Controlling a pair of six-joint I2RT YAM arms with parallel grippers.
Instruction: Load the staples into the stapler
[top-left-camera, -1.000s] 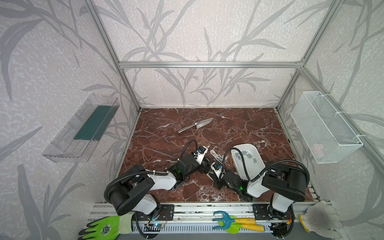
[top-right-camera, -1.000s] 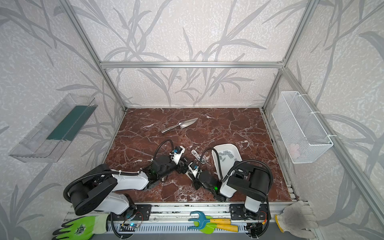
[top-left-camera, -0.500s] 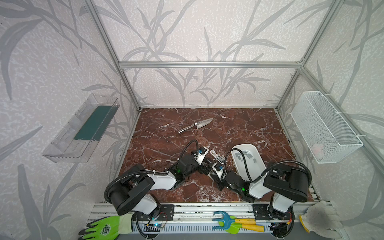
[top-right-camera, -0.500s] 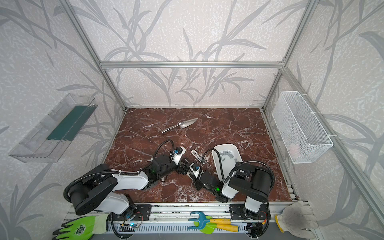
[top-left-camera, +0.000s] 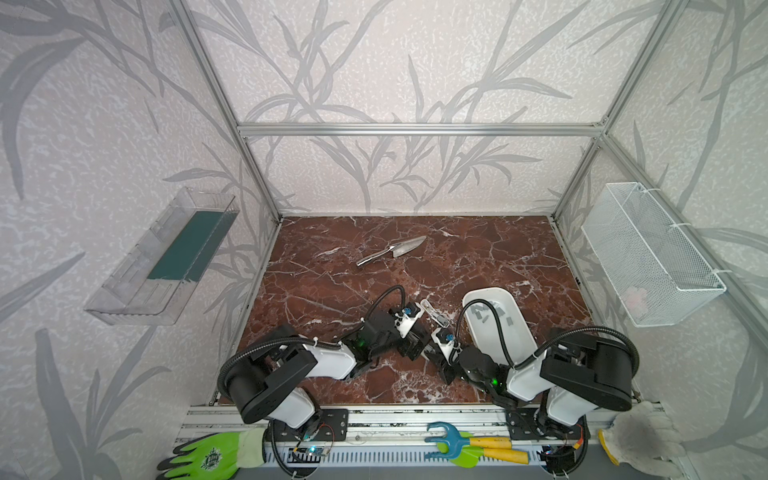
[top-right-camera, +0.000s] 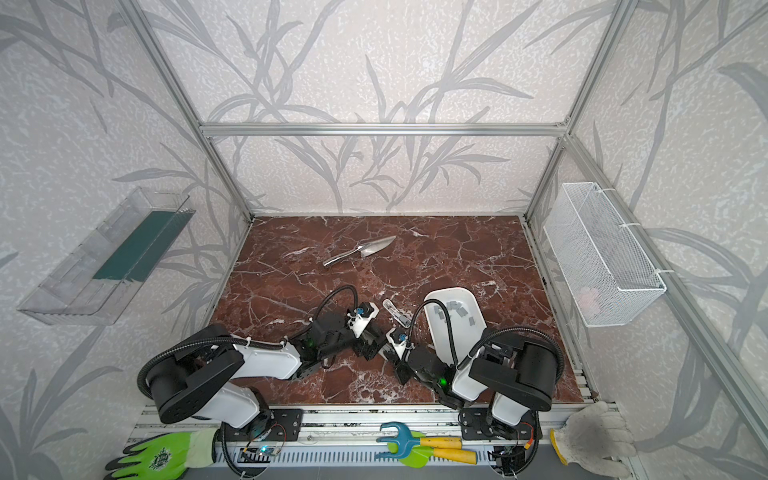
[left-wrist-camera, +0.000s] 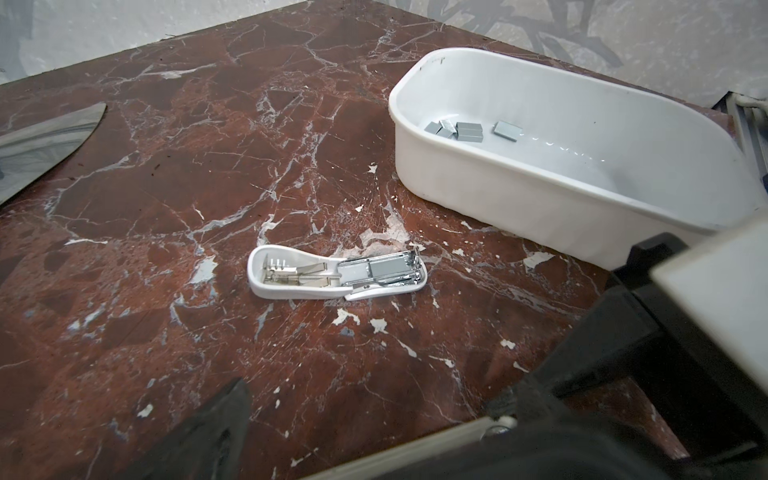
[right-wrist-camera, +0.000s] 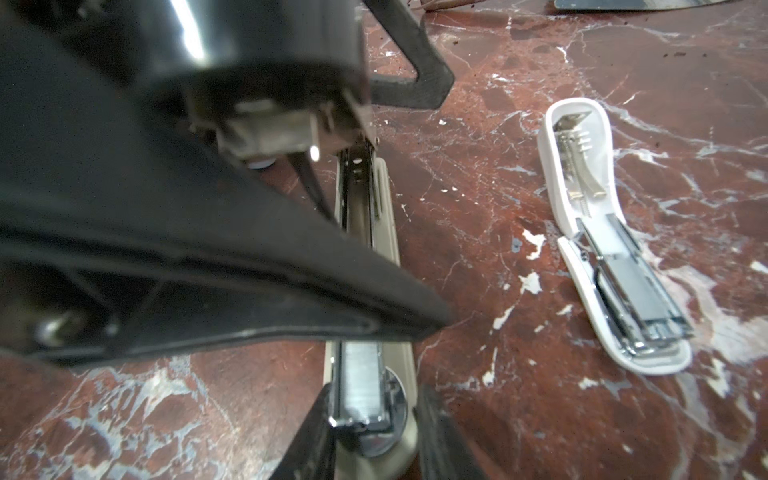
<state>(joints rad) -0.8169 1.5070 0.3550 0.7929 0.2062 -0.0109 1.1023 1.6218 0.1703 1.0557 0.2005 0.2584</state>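
The step in hand looks like seating a strip in the beige stapler (right-wrist-camera: 384, 232). A grey strip (right-wrist-camera: 359, 374) lies in its metal channel near the nose; the right gripper (right-wrist-camera: 374, 395) sits over that end with its jaws narrowly apart, one on either side of the channel; whether they press the stapler or stand just off it I cannot tell. The left gripper (right-wrist-camera: 444, 203) hangs over the stapler's rear half, jaws wide and gripping nothing.

The spare staples (left-wrist-camera: 467, 131) lie loose in the white tub (left-wrist-camera: 498, 195), well apart from the beige stapler; a second, white stapler (left-wrist-camera: 299, 291) lies opened flat on the tabletop (left-wrist-camera: 166, 208) near the tub, with a grey block in its channel too.

To do this well, the right jaws should part evenly and rise straight up. Any sideways drag could tip the strip out of the channel or skid the light stapler across the smooth marble. The strip should sit flat and fully inside the rails before the top is shut; the cover itself is hidden behind the left gripper, so its position cannot be told. The two arms are crowded over one small thing, so moving one at a time seems wise.
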